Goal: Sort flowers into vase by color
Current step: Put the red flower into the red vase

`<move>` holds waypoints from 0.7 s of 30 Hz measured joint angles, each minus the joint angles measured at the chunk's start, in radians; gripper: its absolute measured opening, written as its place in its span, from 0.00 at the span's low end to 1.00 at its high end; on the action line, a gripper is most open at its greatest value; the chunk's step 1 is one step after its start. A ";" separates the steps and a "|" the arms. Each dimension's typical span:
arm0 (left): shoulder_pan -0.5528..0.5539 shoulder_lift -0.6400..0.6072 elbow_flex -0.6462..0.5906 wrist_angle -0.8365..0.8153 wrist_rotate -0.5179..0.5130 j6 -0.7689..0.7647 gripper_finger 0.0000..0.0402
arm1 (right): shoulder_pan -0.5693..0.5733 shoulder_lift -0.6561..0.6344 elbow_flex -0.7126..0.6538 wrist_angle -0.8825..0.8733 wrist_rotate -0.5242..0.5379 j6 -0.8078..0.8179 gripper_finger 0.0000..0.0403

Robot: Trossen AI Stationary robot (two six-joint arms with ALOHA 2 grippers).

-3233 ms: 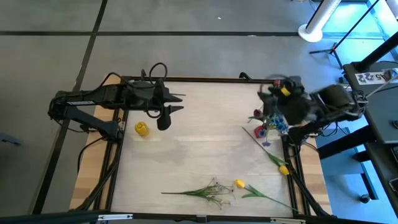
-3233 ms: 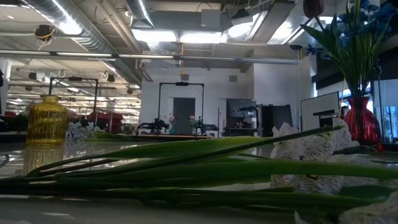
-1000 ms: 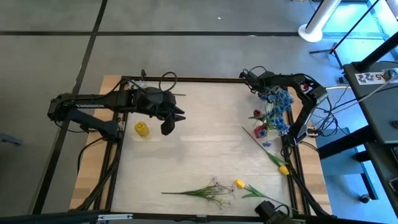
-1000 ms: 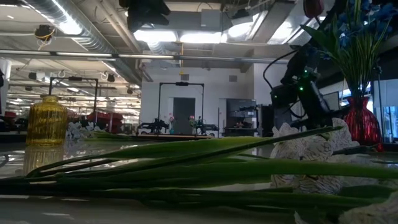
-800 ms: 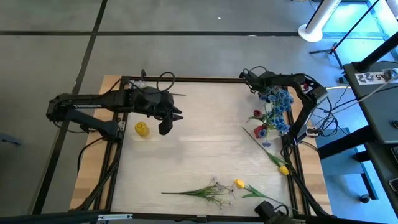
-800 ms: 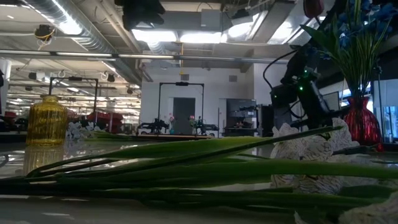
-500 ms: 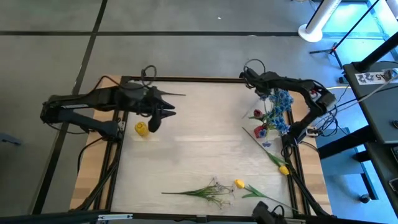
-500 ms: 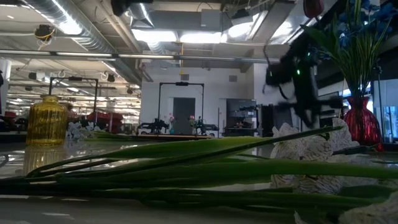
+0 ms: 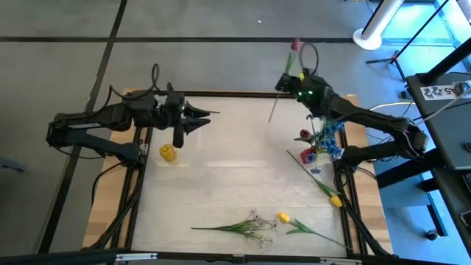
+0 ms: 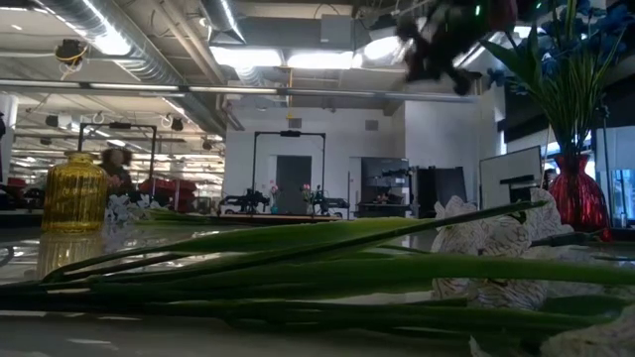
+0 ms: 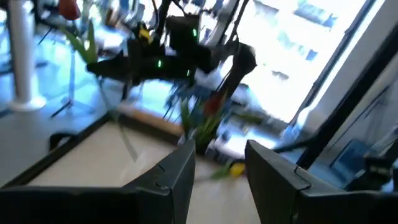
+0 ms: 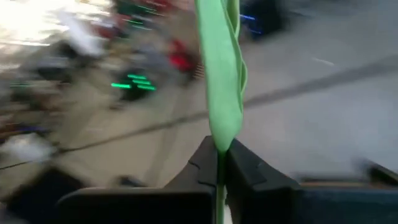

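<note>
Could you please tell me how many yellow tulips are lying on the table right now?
2: one yellow tulip near the front edge beside the white sprigs, another by the right rail below the red vase. None seems hidden.

We see one dark red tulip (image 9: 296, 46) lifted above the table's far edge, its thin green stem (image 12: 220, 180) pinched between shut fingers and a long green leaf (image 12: 224, 74) rising from the grip. Blue clusters (image 9: 329, 121) and a red bloom (image 9: 305, 135) stand bunched in the red vase (image 10: 577, 198) near the right side — upright, leaves fanning out. Near the front edge lie a white sprig (image 9: 246, 224) and two yellow tulips (image 9: 283, 217) (image 9: 335, 199), flat on the white tabletop; the yellow vase (image 9: 168, 152) stands at the left.
</note>
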 joint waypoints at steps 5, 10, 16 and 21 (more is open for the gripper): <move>-0.008 0.002 0.000 0.163 0.076 -0.043 0.41 | 0.135 -0.019 0.132 0.057 -0.029 -0.228 0.01; -0.054 0.004 0.000 0.340 0.133 -0.021 0.45 | 0.276 -0.013 0.304 0.056 -0.074 -0.423 0.01; -0.144 0.038 0.001 0.529 0.153 0.075 0.43 | 0.477 -0.013 0.456 -0.008 -0.078 -0.551 0.01; -0.243 0.099 0.001 0.652 0.141 0.095 0.40 | 0.700 -0.013 0.488 -0.033 -0.086 -0.632 0.01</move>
